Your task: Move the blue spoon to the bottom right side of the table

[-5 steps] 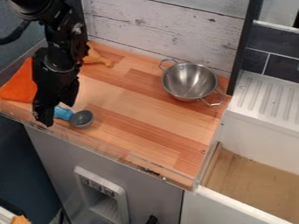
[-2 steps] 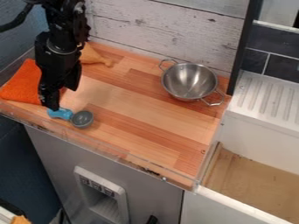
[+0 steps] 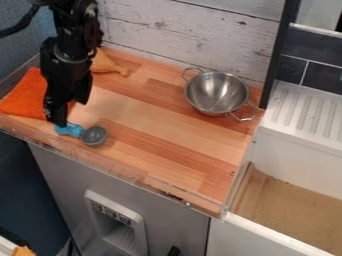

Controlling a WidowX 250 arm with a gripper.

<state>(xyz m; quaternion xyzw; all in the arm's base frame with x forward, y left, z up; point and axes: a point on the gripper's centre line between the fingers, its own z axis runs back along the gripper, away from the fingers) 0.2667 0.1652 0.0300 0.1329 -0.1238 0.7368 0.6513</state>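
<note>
The gripper hangs at the left of the wooden counter, its two fingers apart and nothing visible between them. Just below the nearer fingertip lies the spoon, with a blue handle and a round grey bowl pointing right. It rests near the counter's front left edge. The fingertip overlaps the top of the handle in view; whether they touch, I cannot tell.
An orange cloth lies behind and left of the gripper, and a tan-orange object sits farther back. A metal bowl with two handles stands at the back right. A clear rim borders the counter's front, beside a white sink.
The gripper has shifted a little up in view, uncovering more of the blue handle, then stayed almost still. The spoon looks unmoved.
</note>
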